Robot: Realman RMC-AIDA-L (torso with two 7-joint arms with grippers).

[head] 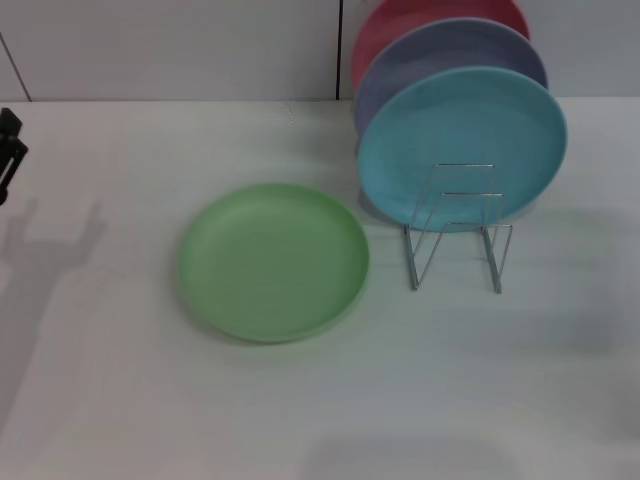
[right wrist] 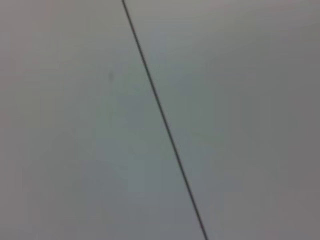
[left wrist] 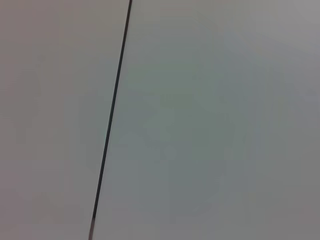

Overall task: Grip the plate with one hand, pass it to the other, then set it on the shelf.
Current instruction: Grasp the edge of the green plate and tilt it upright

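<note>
The green plate (head: 274,261) lies flat on the white table (head: 120,400), near the middle and a little to the left, with nothing touching it. Just to its right stands the wire rack (head: 458,228), its near loops bare, while a turquoise plate (head: 462,147), a lavender plate (head: 430,62) and a red plate (head: 400,25) lean upright in a row toward the far side.

The left gripper (head: 10,150) shows only as a dark shape at the far left edge, well apart from the plate — whether its jaws are open or closed I cannot tell, and it holds nothing that can be seen. The right gripper is not in sight at all. Both wrist views show only a pale wall with a dark seam.

The task looks barely begun, and the risks lie ahead. A shallow plate lying flat offers only a low rim to pinch, so a poor grip could push it across the smooth table instead of lifting it. The hand-over could drop it if one side lets go too early. The rack is light and already loaded — a careless insertion might nudge it or knock the turquoise plate.
</note>
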